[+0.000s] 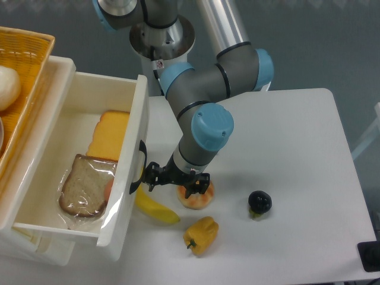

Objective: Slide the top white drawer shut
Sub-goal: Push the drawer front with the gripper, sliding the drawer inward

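A: State the position of the top white drawer.

B: It occupies the left half of the frame and stands pulled well out. Its tall front panel runs from upper centre-left down toward the lower left, with the black curved handle on the right face of the panel.

A: Contents of the drawer?

B: A wrapped slice of brown bread lies in the lower part of the interior. A yellow-orange slice lies just above it.

A: Position and state of the gripper?

B: It sits at centre frame, just right of the handle, at the end of the grey and blue arm. The black fingers are spread somewhat apart and hold nothing. The left fingertip is very near the handle; contact cannot be confirmed. The right finger overlaps a round orange-and-cream item on the table; whether it touches that item cannot be determined.

A: Other items on the table?

B: A banana lies below the handle, partly under the front panel. A yellow bell pepper is at lower centre. A small dark round fruit is to the right, well apart from the gripper.

A: Upper left of the frame?

B: An orange wicker basket stands beside the drawer, with a white rounded object in it.
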Robot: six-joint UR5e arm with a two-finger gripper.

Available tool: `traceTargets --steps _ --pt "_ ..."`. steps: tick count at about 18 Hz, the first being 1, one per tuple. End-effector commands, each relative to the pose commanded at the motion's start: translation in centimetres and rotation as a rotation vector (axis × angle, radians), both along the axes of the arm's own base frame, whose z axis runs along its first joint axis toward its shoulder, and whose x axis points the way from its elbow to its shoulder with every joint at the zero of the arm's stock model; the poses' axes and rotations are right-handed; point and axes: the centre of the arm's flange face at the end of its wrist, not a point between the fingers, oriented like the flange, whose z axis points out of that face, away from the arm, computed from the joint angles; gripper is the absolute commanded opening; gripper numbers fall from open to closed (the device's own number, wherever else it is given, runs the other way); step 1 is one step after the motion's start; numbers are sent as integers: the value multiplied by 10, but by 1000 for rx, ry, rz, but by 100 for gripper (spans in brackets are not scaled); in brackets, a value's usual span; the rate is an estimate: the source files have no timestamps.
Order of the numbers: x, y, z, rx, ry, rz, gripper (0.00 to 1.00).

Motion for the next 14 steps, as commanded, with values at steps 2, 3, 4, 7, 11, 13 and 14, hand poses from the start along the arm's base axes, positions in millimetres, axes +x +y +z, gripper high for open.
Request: traceTargets --steps 2,3,4,7,11,13,14 --pt "1 1 1 14 -12 -1 100" --pt "2 1 2 16 -13 -2 100" --pt "2 1 2 16 -13 -2 100" --pt "4 1 8 24 -15 -5 100" --pt "10 4 8 24 -15 -15 100" --pt "17 9 9 27 -16 -27 100" --pt "20 10 9 26 -16 -32 100"
